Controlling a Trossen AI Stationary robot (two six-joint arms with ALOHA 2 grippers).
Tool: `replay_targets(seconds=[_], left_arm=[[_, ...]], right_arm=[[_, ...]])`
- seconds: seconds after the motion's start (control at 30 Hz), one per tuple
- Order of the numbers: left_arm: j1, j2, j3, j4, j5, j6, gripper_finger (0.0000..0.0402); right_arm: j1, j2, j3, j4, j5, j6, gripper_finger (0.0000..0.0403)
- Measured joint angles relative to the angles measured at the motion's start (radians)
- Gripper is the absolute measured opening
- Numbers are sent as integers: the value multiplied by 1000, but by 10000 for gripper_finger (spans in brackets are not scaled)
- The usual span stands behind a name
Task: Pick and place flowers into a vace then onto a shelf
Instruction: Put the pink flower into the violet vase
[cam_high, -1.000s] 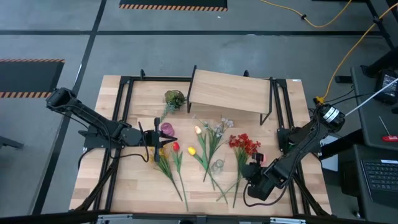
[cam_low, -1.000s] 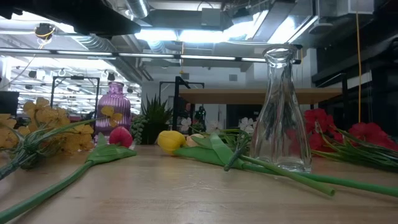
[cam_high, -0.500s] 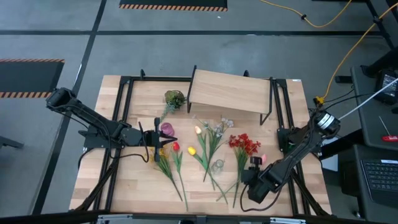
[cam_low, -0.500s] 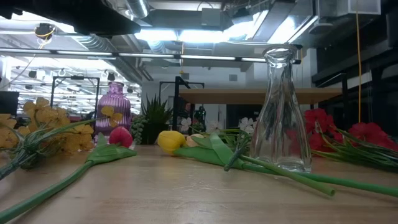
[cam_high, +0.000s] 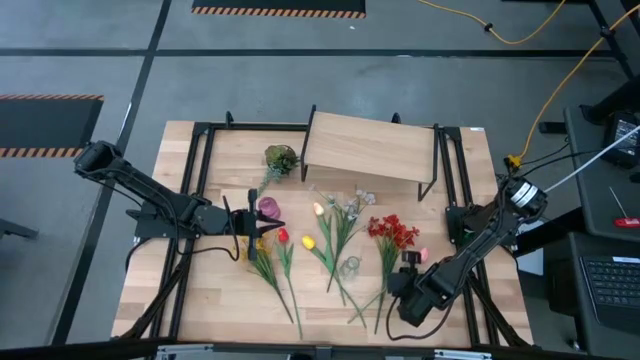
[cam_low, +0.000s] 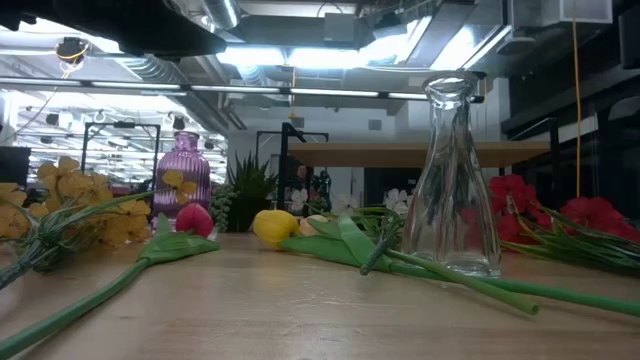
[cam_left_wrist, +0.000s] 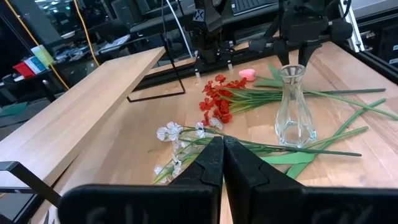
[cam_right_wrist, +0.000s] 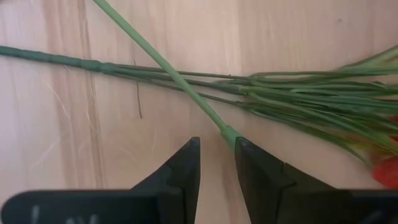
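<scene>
None of the flowers (cam_high: 330, 235) stand in a vase yet: they lie scattered across the middle of the desk (cam_high: 215, 290), red clusters (cam_high: 392, 232) to the right, tulip buds and yellow blooms to the left, and the clear glass vase (cam_high: 350, 267) stands empty among the stems, as the low view confirms. The purple vase (cam_high: 268, 207) also appears to hold nothing. The shelf (cam_high: 372, 147) stands bare at the far side of the desk. So the whole job seems to remain ahead: gathering stems, filling a vase, lifting it onto the shelf. The right gripper (cam_right_wrist: 216, 163) hovers low over the near right part of the desk, jaws parted with nothing between them, just beside a green stem (cam_right_wrist: 168, 71) crossing the red cluster's stalks. The left gripper (cam_left_wrist: 222, 163) waits at the left by the purple vase, jaws closed on nothing. Compared with a second ago, the right arm has shifted slightly while the flowers have not moved.
</scene>
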Motion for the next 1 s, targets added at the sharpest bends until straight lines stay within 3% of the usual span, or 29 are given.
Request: replay_targets(seconds=[1.0], left_arm=[[0, 0, 0, 1, -3, 2, 6]], right_arm=[[0, 0, 0, 9, 100, -100, 103]])
